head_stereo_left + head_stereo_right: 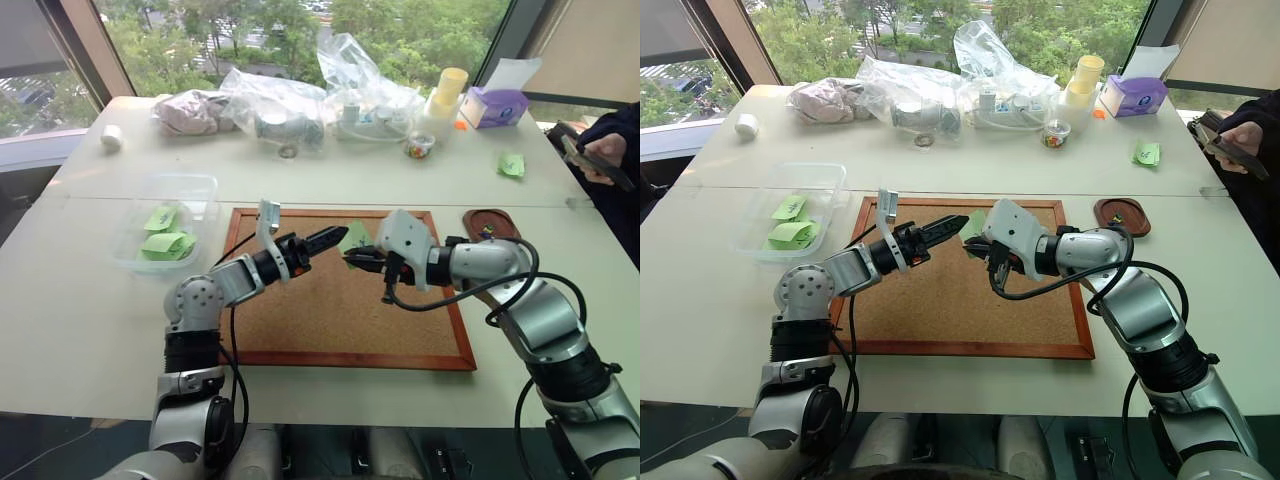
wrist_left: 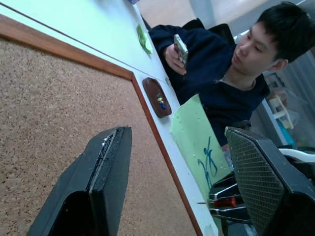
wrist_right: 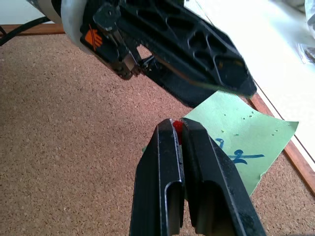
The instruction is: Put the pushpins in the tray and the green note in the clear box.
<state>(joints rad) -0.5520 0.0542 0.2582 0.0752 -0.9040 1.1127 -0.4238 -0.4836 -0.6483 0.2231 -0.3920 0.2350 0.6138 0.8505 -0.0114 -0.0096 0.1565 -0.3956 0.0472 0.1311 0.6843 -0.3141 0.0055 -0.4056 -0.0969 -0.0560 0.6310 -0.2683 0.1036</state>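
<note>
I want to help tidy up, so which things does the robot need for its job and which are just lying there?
For the job: green note, red pushpin in the right gripper, pushpins in the tray, clear box.
Just lying about: plastic bags, tissue box, stack of cups, crumpled green scrap.

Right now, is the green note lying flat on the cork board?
No, the green note is held up above the cork board, pinched with a red pushpin in the right gripper.
</note>
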